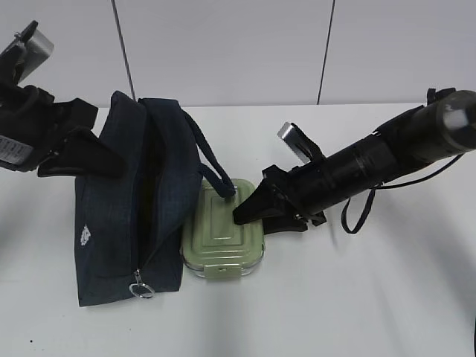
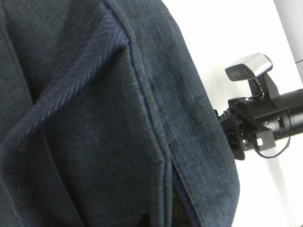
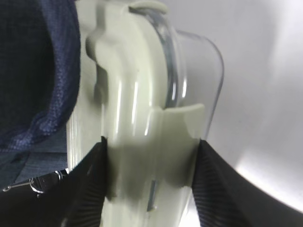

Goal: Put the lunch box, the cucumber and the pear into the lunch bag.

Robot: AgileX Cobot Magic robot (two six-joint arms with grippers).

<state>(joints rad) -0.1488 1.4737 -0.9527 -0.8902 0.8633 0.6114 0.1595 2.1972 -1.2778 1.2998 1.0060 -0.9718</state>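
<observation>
The navy lunch bag [image 1: 126, 216] lies on the white table with its zipper open along the top. It fills the left wrist view [image 2: 94, 118]. The lunch box [image 1: 219, 230], clear glass with a sage-green lid, sits right beside the bag on its right. My right gripper [image 1: 256, 216] is closed on the box's right edge. In the right wrist view [image 3: 150, 179] its fingers press both faces of the box [image 3: 137, 94]. My left gripper [image 1: 97, 149] is against the bag's upper left side, and its jaws are shut. The cucumber and the pear are out of view.
The bag's loop handle [image 1: 212, 167] lies over the box's far left corner. The silver ring pull [image 1: 140, 288] hangs at the bag's near end. The right arm [image 2: 265, 123] shows in the left wrist view. The table [image 1: 372, 297] is white, with a wall behind.
</observation>
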